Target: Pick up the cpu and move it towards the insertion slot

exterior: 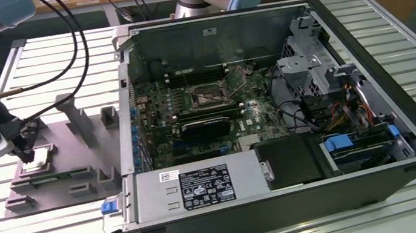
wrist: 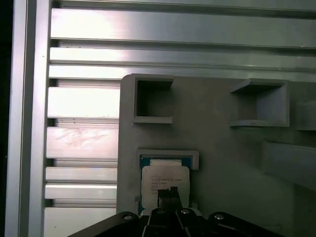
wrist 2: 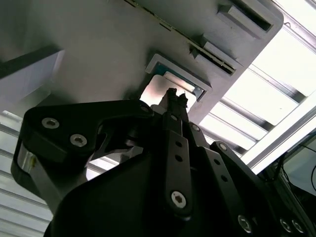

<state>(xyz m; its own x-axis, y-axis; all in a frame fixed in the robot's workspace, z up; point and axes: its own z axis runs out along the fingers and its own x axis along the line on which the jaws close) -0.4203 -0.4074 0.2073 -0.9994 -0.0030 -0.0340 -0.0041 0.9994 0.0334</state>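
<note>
Grey fixture plate (wrist: 222,148) — tool (wrist: 169,194) at the cpu (wrist: 165,178), print unreadable.

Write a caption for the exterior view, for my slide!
Robot tool at the cpu on the grey fixture; the slot sits inside the open computer case.

Grey fixture posts (exterior: 69,113) and the case wall (exterior: 125,94) stand between claw (exterior: 27,155) and insertion slot (exterior: 207,96).
</note>
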